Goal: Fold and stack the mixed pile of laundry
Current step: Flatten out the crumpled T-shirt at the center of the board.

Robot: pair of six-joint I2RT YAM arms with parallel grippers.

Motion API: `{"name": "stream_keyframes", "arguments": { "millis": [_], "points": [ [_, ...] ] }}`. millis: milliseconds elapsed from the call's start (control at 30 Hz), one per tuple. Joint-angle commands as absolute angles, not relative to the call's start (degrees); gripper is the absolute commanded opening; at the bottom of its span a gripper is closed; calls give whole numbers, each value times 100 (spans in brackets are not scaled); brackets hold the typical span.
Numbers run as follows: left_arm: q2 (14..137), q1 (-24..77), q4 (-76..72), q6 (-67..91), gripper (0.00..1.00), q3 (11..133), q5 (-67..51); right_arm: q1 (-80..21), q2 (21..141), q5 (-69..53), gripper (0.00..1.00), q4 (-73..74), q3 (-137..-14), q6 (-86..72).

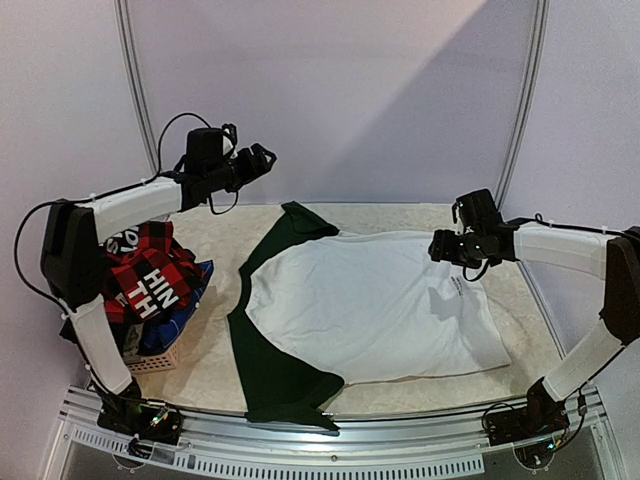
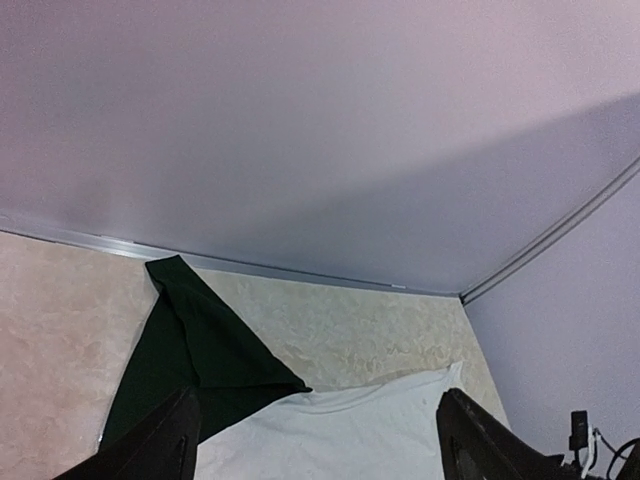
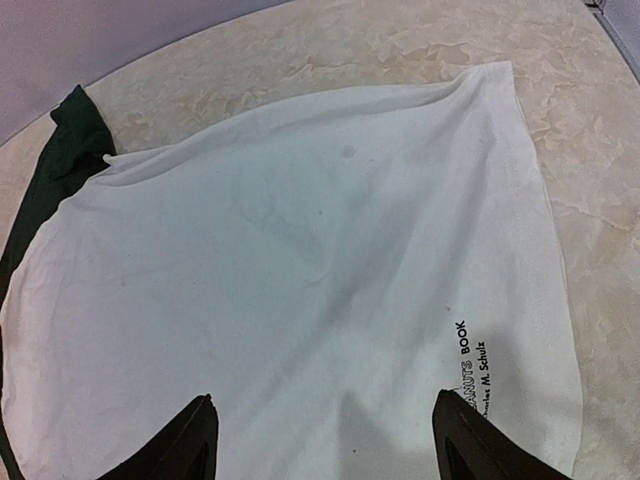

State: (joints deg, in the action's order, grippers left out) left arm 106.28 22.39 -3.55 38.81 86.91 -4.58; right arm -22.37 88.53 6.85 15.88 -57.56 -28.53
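- Right gripper [image 1: 441,247] hovers over the right end of the white-and-dark-green T-shirt [image 1: 370,300], fingers spread wide and holding nothing. Its wrist view looks down on the white body, with small black lettering near one finger.
- Left gripper [image 1: 262,160] hangs high over the far left of the bench [image 1: 225,240], also spread and empty. The far green sleeve [image 2: 200,350] lies below and ahead of it.
- The shirt lies flat across the middle of the bench. Both green sleeves are at the left end, and the near one reaches the front edge.
- My read is that the fold is not yet begun. To do it well, each gripper should come down on an edge, pinch it cleanly, then lift and carry in step so the cloth doesn't bunch. Bringing the sleeves in first looks sensible.
- The rest of the laundry pile [image 1: 150,275], red-black plaid on top, is heaped on a small basket [image 1: 158,358] at near left.
- The bench top is pale and mottled. Plain pale walls [image 1: 350,100] close in around it, and a metal rail [image 1: 350,440] runs along the front.
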Motion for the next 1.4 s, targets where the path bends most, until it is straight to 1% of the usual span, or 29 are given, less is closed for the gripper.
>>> {"name": "stream_keyframes", "arguments": {
  "millis": [0, 200, 400, 533, 600, 667, 800, 1000, 1167, 1367],
  "points": [
    [9952, 2535, 487, 3061, 82, 8430, -33, -2326, 8486, 616, 75, 1307, -5536, -3027],
    [9174, 2903, 1093, 2513, 82, 7820, 654, -2362, 8116, 659, 80, 1295, -5270, -3150],
    [8617, 3286, 1586, 2241, 81, 7223, 1089, -2389, 7765, 701, 89, 1295, -4982, -3293],
    [8492, 3505, 1778, 2309, 80, 6797, 1303, -2420, 7523, 899, 97, 1320, -4723, -3387],
    [8532, 3539, 1825, 2383, 80, 6650, 1312, -2425, 7417, 1064, 98, 1291, -4560, -3433],
    [8695, 3547, 1849, 2477, 78, 6579, 1199, -2425, 7417, 1182, 98, 1286, -4489, -3436],
    [9139, 3619, 1881, 2578, 71, 6595, 988, -2425, 7646, 1029, 95, 1304, -4566, -3419],
    [9959, 3814, 2141, 2699, 64, 6997, 956, -2425, 8317, 658, 86, 1447, -4930, -3294],
    [10420, 3964, 2392, 2783, 62, 7231, 1016, -2431, 8725, 319, 81, 1465, -5080, -3209],
    [10670, 4016, 2520, 2827, 60, 7282, 1084, -2459, 9224, 208, 78, 1545, -5282, -3184]
  ]
}}
